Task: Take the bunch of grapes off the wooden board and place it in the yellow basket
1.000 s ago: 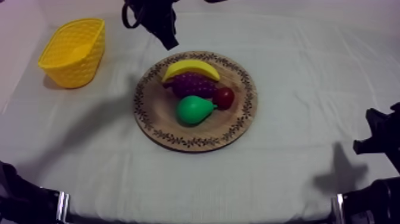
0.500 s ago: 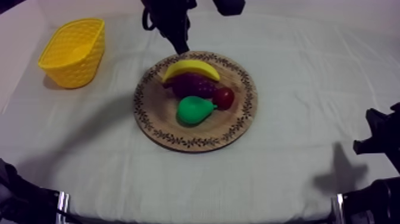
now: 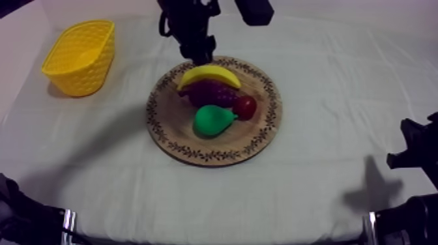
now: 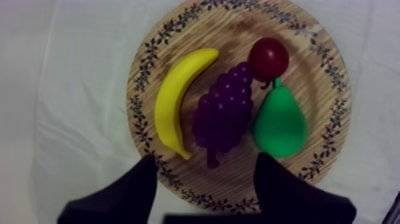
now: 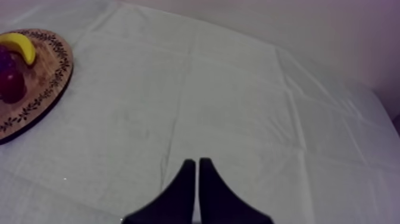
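The purple bunch of grapes lies in the middle of the round wooden board, between the banana and the green pear. A small red fruit touches the grapes' far end. My left gripper hangs over the board's far rim, open, its fingers high above the grapes and holding nothing. The yellow basket stands at the far left. My right gripper rests shut at the right.
Bare cloth surrounds the board, with a wide stretch between it and the basket. In the right wrist view the board's edge, the banana's tip and the small red fruit show beyond the shut fingers.
My left gripper has come from the far side over the board's far rim and has opened its fingers. The fruit and the right arm have not moved.
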